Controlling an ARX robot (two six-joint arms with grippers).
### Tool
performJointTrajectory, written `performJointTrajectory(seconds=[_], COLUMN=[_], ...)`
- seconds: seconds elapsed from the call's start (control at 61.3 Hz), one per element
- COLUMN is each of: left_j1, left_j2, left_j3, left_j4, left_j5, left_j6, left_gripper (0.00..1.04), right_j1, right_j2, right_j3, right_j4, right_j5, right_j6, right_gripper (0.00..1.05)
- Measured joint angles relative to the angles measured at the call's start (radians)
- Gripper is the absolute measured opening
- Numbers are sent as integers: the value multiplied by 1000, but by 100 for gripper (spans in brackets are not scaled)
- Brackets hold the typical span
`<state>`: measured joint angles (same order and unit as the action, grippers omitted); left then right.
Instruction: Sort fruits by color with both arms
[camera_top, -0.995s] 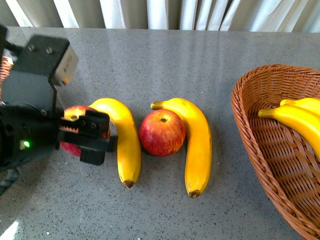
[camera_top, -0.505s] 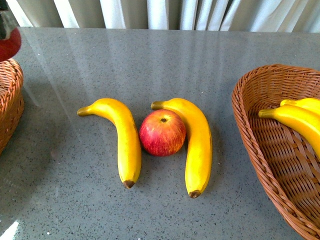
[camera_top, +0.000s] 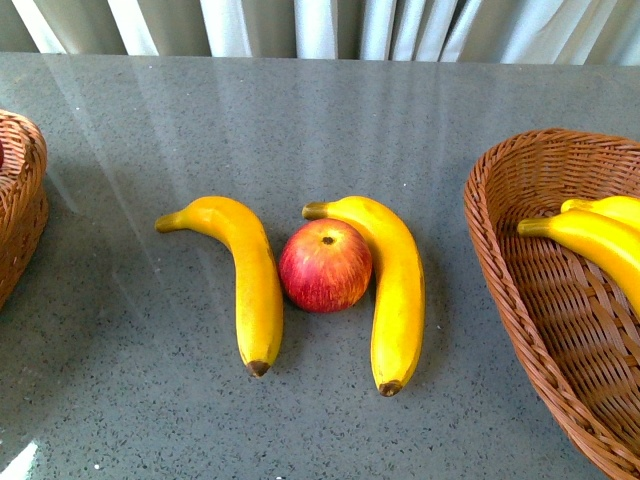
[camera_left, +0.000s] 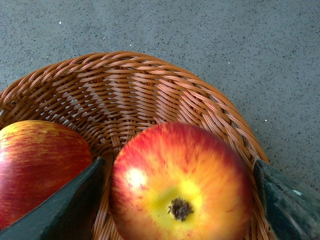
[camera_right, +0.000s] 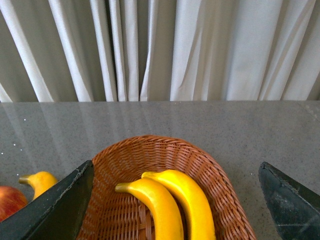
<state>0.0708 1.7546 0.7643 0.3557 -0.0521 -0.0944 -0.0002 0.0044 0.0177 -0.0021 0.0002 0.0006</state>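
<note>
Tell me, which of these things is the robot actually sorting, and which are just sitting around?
Part of the job:
table apple
left banana, right banana
basketed bananas, banana basket
basketed apple, apple basket
blurred apple inside the left gripper
right gripper

Just there:
curtain
grey table

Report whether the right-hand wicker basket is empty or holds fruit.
Holds fruit: two bananas lie inside the basket, as both the front view and the right wrist view show.

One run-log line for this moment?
left gripper: apple between jaws, over basket | right gripper: open over banana basket | table: two bananas, middle apple
</note>
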Motion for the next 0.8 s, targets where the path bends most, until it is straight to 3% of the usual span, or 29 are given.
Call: performJointTrajectory(seconds=[0.049, 0.277, 0.44, 0.571, 0.799], left_j1=[0, -35, -224, -362, -498], left_j2=[-6, -125, -222, -173, -77], left_j3=[-16, -112, -135, -133, -108], left_j4=[8, 31, 47, 92, 120], left_j5=[0, 38, 160, 174, 192], left_j6=[3, 25, 89, 132, 159], left_gripper=[97, 96, 96, 96, 96], right_j1=[0, 0, 0, 0, 0], right_j2=[0, 0, 0, 0, 0], right_j3=[0, 0, 0, 0, 0], right_j4=[0, 0, 0, 0, 0], right_j5=[0, 0, 0, 0, 0], right_j6=[0, 0, 0, 0, 0], right_gripper=[96, 96, 96, 96, 96])
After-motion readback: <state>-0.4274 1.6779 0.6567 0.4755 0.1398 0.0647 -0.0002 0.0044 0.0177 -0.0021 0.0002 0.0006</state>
